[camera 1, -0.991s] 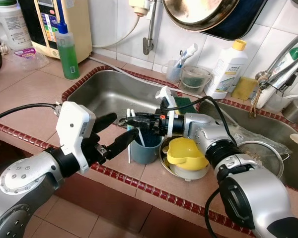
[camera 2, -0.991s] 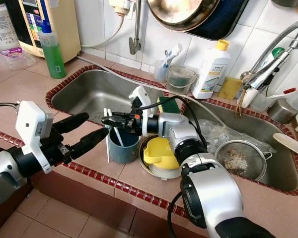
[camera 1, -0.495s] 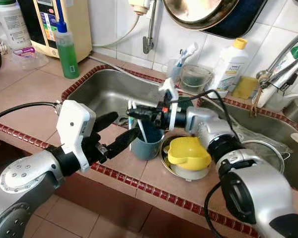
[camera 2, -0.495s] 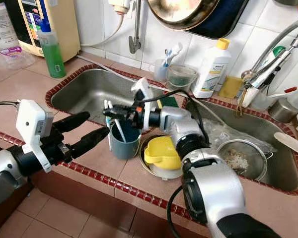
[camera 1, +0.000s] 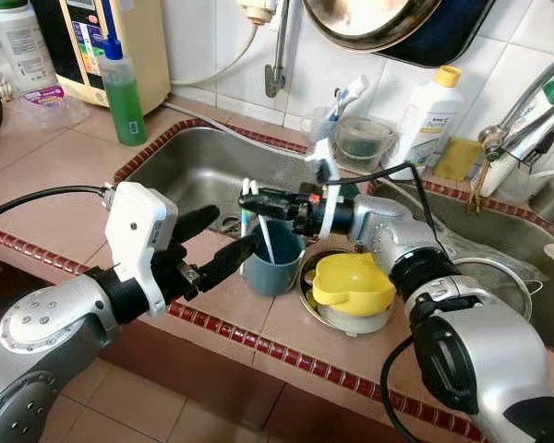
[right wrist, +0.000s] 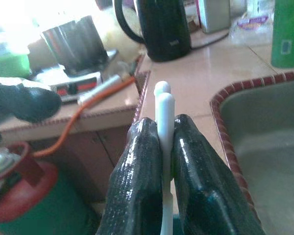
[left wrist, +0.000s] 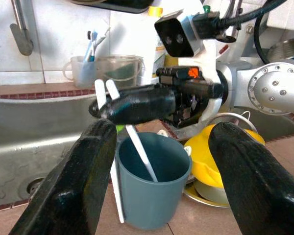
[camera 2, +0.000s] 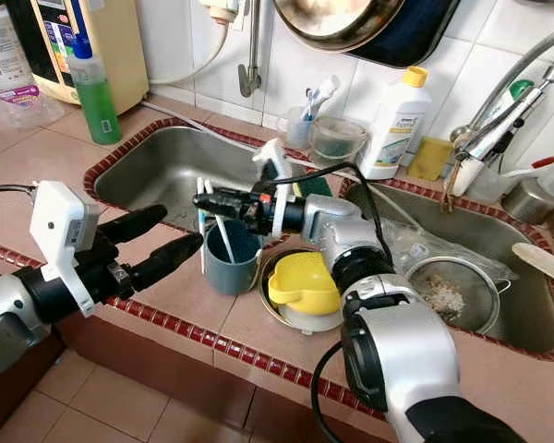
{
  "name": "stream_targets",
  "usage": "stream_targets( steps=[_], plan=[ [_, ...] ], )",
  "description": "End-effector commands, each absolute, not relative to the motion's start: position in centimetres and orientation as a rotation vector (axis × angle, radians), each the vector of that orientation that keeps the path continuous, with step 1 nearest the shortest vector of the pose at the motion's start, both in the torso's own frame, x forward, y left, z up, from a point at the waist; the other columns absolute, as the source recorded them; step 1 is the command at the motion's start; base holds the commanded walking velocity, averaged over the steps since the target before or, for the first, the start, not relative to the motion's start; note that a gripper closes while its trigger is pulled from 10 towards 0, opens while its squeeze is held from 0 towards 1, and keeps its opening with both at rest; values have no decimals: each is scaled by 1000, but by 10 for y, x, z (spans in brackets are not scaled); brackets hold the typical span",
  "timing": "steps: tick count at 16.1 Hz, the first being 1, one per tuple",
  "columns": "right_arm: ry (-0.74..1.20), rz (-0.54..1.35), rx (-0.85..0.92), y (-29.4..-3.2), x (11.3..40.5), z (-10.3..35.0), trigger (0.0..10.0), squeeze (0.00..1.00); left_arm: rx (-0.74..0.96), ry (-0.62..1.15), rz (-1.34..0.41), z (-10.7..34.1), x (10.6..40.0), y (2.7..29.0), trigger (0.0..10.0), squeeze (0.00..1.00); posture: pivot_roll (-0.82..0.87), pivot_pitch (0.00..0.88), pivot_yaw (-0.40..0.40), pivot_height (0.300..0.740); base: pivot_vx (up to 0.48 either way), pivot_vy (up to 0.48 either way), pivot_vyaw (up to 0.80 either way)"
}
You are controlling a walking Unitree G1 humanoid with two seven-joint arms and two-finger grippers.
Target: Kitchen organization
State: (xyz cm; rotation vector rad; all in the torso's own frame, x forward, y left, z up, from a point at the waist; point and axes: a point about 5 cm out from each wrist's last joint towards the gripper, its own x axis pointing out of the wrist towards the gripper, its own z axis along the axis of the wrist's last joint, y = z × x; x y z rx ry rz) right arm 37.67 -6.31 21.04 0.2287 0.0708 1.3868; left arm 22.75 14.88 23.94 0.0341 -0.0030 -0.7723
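Note:
A blue-grey cup (camera 1: pixel 273 266) stands on the tiled counter at the sink's front rim. Two thin white utensils (camera 1: pixel 244 193) are pinched side by side in my right gripper (camera 1: pixel 250 197), which is shut on their top ends just above the cup. One utensil slants down into the cup (left wrist: pixel 149 196); the other (left wrist: pixel 115 192) hangs outside its wall. The right wrist view shows the white handles (right wrist: pixel 164 104) clamped between the fingers (right wrist: pixel 137 166). My left gripper (camera 1: pixel 236 229) is open, level with the cup, its fingers (left wrist: pixel 83 186) spread wider than it.
A yellow lid (camera 1: pixel 351 284) on stacked bowls sits right beside the cup. The steel sink (camera 1: pixel 203 171) lies behind, with a metal strainer (camera 2: pixel 448 291) in the right basin. A green soap bottle (camera 1: pixel 125 92) stands back left, and a white bottle (camera 1: pixel 430 120) and toothbrush cup (camera 1: pixel 325 127) by the wall.
My right gripper has risen a little above the cup, taking the white utensils up with it. The left arm and the cup have stayed put.

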Motion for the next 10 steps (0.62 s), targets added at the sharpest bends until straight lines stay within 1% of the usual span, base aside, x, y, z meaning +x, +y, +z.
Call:
stream_targets(
  steps=[1,4,7,10],
  plan=[
    [24,1403,232,-69,379,224,10000,0,41,10,-792,239,227,148,10000,0,9,81,-102,740,0,0,0],
    [5,1412,248,-73,379,226,10000,0,39,7,-800,240,229,147,10000,0,8,76,-95,740,0,0,0],
    [-90,1410,300,-83,380,242,10000,0,43,9,-816,241,231,146,10000,0,-8,72,-78,740,0,0,0],
    [-143,1415,324,-87,380,254,10000,0,44,9,-829,242,233,145,10000,0,-19,70,-68,740,0,0,0]
  ],
)
